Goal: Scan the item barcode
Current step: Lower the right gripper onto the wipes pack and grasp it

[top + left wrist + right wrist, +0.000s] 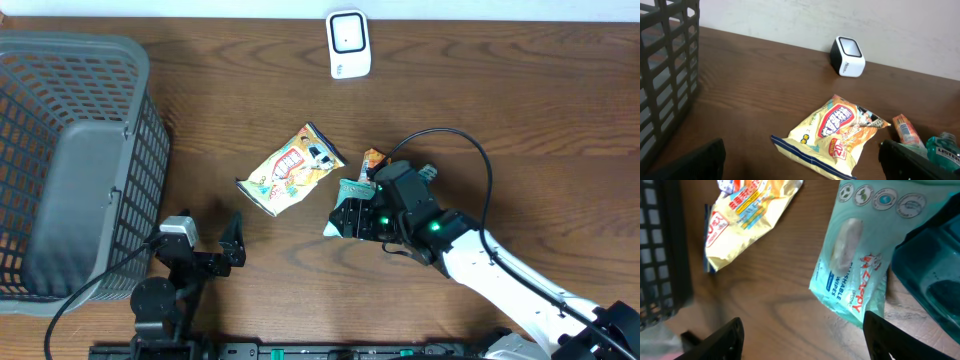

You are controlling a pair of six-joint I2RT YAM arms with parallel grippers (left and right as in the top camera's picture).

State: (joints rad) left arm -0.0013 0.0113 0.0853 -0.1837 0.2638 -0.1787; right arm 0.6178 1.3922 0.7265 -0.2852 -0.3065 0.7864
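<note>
A white barcode scanner (348, 45) stands at the table's far edge and also shows in the left wrist view (847, 56). A yellow snack bag (292, 170) lies mid-table. Right of it lies a teal wipes pack (352, 188), printed side up (855, 265). My right gripper (345, 218) hovers low at the pack's near end. Its jaws (800, 345) are open over bare wood, and the pack's corner sits just inside the right finger (890, 340). My left gripper (205, 250) stands open near the front edge, facing the snack bag (835, 135). A barcode shows on the small orange packet.
A large grey wire basket (70, 160) fills the left side of the table. A small orange packet (374, 158) and a dark teal bottle (930, 280) lie right beside the wipes pack. The right arm's black cable (470, 150) loops over the table.
</note>
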